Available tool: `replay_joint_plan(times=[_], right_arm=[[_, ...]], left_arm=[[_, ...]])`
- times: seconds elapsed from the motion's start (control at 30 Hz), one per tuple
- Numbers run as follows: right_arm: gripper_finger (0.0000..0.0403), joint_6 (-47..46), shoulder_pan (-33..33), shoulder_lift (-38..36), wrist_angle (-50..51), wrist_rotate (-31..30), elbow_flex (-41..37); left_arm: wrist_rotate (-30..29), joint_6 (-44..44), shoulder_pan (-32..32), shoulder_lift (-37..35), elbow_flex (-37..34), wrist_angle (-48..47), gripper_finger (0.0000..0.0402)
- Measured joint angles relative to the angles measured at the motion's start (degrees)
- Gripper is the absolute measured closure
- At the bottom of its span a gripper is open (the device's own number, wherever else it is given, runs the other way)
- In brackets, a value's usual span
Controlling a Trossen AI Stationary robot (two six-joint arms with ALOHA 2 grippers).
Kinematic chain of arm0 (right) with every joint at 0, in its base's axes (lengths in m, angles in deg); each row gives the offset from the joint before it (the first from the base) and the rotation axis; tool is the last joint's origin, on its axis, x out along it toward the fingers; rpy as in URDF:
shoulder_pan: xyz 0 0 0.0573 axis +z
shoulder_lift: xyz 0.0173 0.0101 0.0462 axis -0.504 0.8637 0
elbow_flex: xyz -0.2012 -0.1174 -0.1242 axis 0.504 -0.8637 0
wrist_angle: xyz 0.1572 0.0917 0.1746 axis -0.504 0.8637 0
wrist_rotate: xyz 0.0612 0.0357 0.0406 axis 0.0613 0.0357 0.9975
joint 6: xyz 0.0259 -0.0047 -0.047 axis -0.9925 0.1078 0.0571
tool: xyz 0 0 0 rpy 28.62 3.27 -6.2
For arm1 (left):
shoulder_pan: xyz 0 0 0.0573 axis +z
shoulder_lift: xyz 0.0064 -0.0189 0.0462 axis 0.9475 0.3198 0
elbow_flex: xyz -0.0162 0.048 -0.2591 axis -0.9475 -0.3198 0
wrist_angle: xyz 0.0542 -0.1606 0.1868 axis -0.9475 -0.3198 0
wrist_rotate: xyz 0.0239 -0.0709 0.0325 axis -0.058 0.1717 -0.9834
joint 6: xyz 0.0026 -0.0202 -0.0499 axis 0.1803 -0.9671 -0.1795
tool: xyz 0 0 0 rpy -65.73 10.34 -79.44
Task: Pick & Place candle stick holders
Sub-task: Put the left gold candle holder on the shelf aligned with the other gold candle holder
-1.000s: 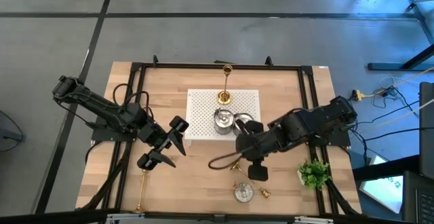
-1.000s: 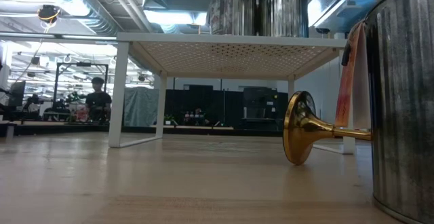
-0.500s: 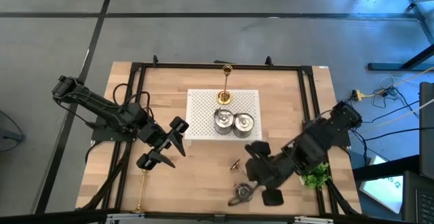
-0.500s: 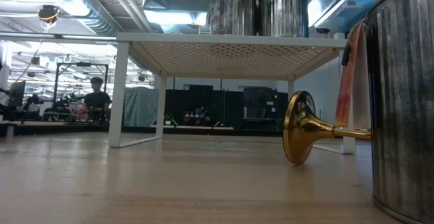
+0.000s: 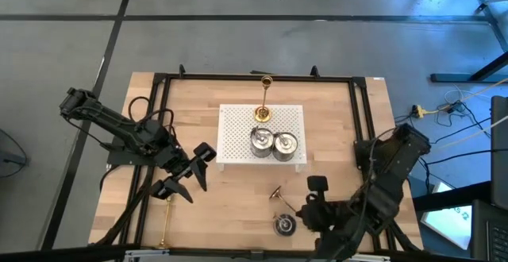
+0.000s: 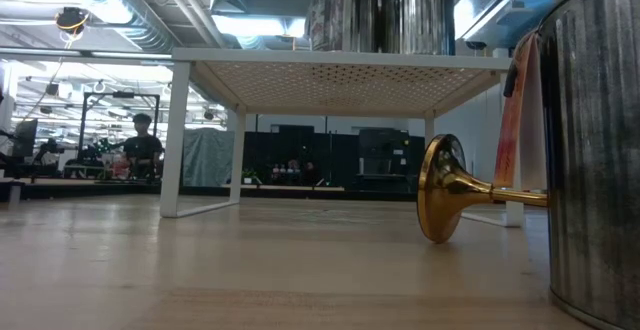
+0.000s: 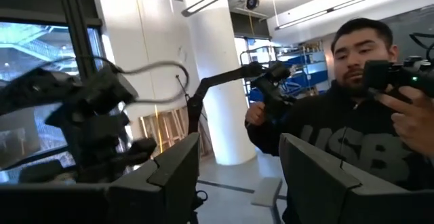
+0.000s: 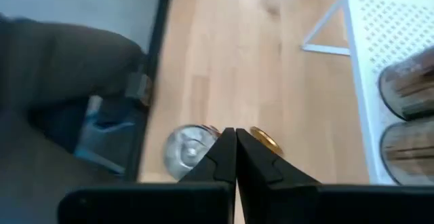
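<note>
On the near edge of the worktop (image 5: 333, 135), a squat silver holder (image 5: 284, 225) stands beside a gold candlestick (image 5: 279, 196) lying on its side; a second gold candlestick (image 5: 165, 224) lies near the front left corner. The right hand (image 5: 319, 201) hovers just right of the silver holder, fingers pressed together and empty. To take that holder well, I judge it should spread its fingers first, come straight down over the round rim, and avoid nudging the loose candlestick beside it. The right arm is folded low over the front right corner, wrist turned inward. Farther back, the left hand (image 5: 184, 181) hangs over the left side with fingers part-spread, holding nothing, its arm bent and waiting. On the white stand (image 5: 238, 127) sit two silver holders (image 5: 273, 142), with an upright gold candlestick (image 5: 263, 113) behind them.
</note>
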Motion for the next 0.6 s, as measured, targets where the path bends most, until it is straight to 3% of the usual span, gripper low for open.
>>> replay_joint_plan(times=[0.33,0.47,0.6], right_arm=[[0.0399,-0.2,0.2,0.0,-7.5,-2.0,-13.5],[0.0399,0.0,0.2,0.0,-10.3,-2.6,-18.5],[0.0399,-0.9,0.2,0.0,-11.1,-8.2,-22.4]], left_arm=[[-0.9,-0.2,0.1,-0.1,0.0,-0.8,0.0203],[-7.2,-1.4,0.1,-0.1,0.4,-1.4,0.0203],[-13.7,-5.0,0.0,0.2,0.6,-7.3,0.0203]])
